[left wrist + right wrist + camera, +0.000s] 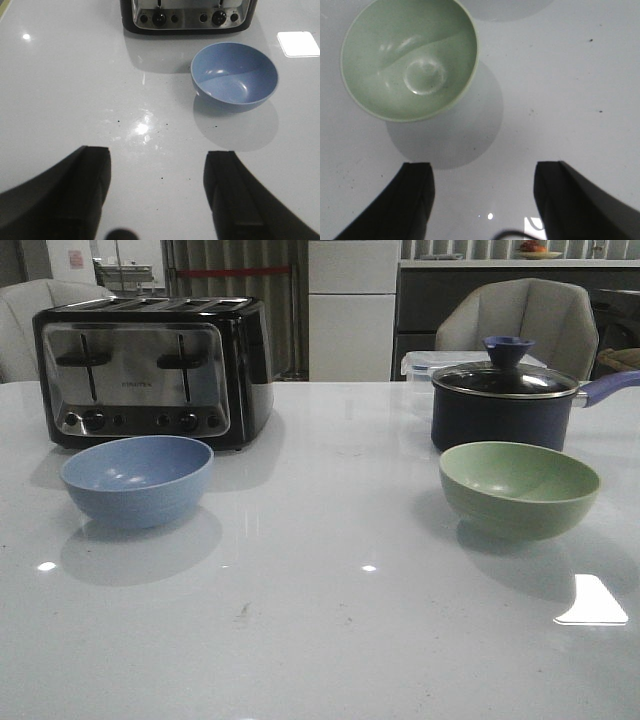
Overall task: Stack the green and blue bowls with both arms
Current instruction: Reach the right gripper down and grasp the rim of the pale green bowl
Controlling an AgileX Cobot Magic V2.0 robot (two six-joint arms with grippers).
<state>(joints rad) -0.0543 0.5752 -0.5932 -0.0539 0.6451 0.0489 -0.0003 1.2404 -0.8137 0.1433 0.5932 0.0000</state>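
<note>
On the left gripper (156,192) the jaws stand spread wide with only bare tabletop (65,85) between them, holding nothing; on the right gripper (484,200) the jaws are likewise parted and empty over the white surface; neither arm shows in the front view; ahead of the left jaws sits the blue bowl (234,76), upright, apart from the fingers and just in front of the toaster (187,15); ahead of the right jaws sits the green bowl (410,57), also upright and untouched, its inside bare; seen from the front, the blue bowl (137,479) is on the left near the toaster (152,367) and the green bowl (519,488) on the right, just before the dark saucepan (505,400), the two bowls well apart; both look like thin-walled, matte, rigid bowls, probably light and not very fragile, though the rounded outer wall gives no flat to press on and would likely slip from a squeeze across the body; the best hold seems to be the rim, one finger inside and one outside, pinching the wall; the glossy tabletop may let a bowl skate if nudged sideways, so a descent from above over the near rim looks safer; equal in size, one should nest in the other
</note>
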